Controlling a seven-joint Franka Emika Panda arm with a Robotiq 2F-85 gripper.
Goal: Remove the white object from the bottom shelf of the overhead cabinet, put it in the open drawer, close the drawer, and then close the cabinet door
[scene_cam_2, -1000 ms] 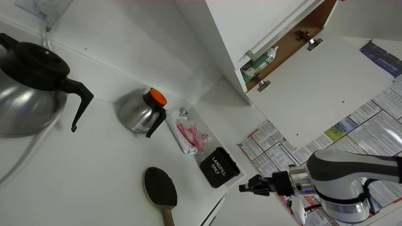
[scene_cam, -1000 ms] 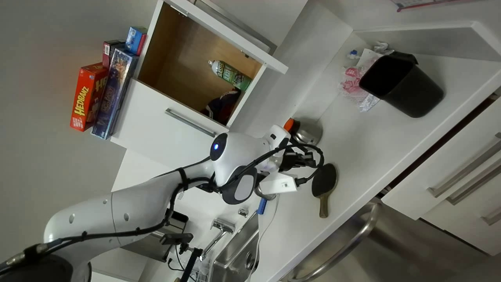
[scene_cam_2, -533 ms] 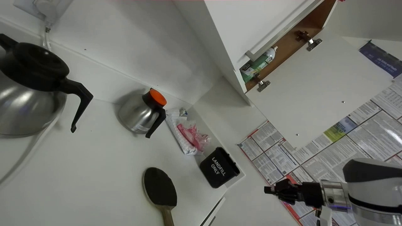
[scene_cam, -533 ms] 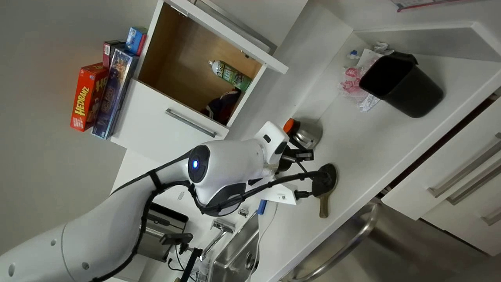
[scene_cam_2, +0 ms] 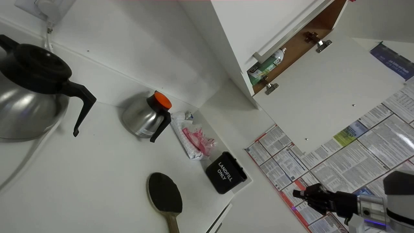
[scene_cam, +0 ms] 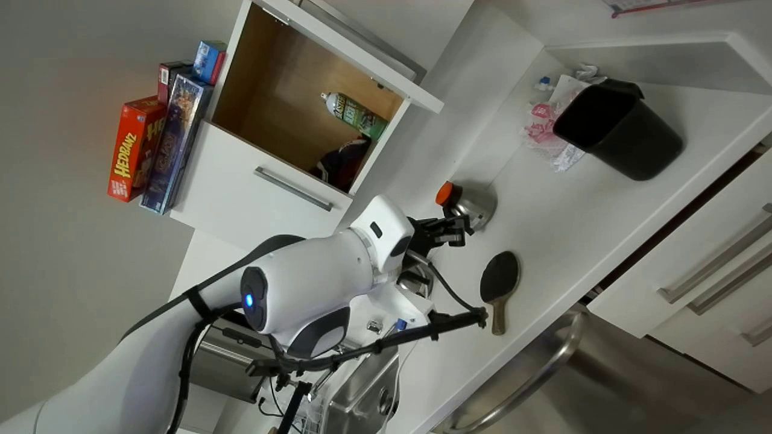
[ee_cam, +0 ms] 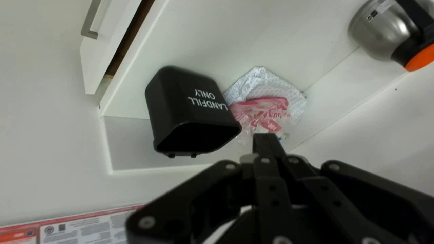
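The overhead cabinet (scene_cam: 283,84) stands open in both exterior views (scene_cam_2: 310,32). A green spray can (scene_cam: 356,114) stands on its bottom shelf beside a dark cloth-like thing (scene_cam: 344,163). The white object is hidden or out of view. The cabinet door (scene_cam_2: 326,81) is swung open; its stickers do not show. The drawer (scene_cam: 648,289) is partly open below the counter's edge; its gap and bar handle also show in the wrist view (ee_cam: 98,56). My gripper (scene_cam: 461,232) is shut and empty in the air, apart from everything (scene_cam_2: 297,193). In the wrist view its fingertips (ee_cam: 267,137) touch.
A black bin (ee_cam: 193,105) and plastic bags (ee_cam: 268,108) lie in the counter's corner. A steel pot with an orange lid (scene_cam_2: 142,116), a larger pot (scene_cam_2: 29,106) and a paddle (scene_cam_2: 165,194) are on the counter. Game boxes (scene_cam: 139,147) sit on the cabinet.
The arm has drawn back, away from the counter's corner and bin; the gripper has moved right in an exterior view. The cabinet, its door and the drawer have not moved.
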